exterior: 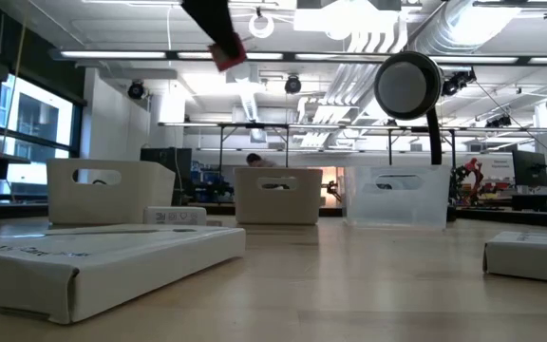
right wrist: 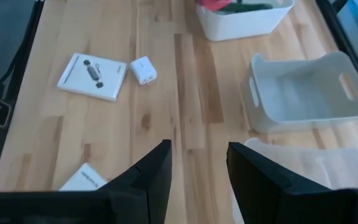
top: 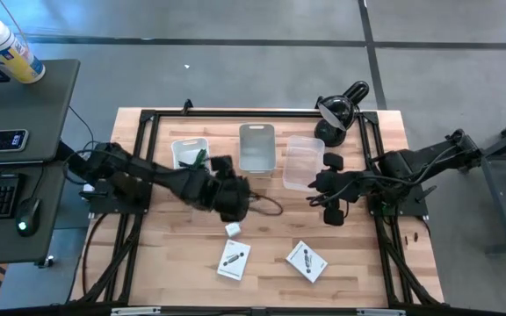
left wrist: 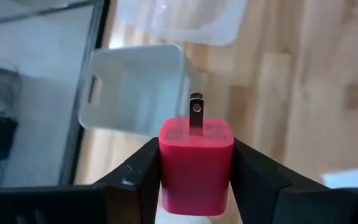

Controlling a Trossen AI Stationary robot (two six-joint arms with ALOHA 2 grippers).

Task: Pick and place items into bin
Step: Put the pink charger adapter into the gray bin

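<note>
A pink block with a metal prong on its far end sits between the fingers of my left gripper, high above the table's middle; the low view shows the pink block well up in the air. A white cube and two white cards lie flat on the wood, and the arm's own black cable hangs beside the left gripper. My right gripper hovers open over the table's right half, holding nothing. My left gripper pinches the pink block by two opposite side faces between its two fingers. The fingers slant downward from the table's left side, and the prong end points away from them. The block is lifted clear of the table.
Three bins stand in a row at the back: a white one holding a green item, a grey one and a clear one. A black desk lamp stands at the back right. Bare wood lies near the front edge.
</note>
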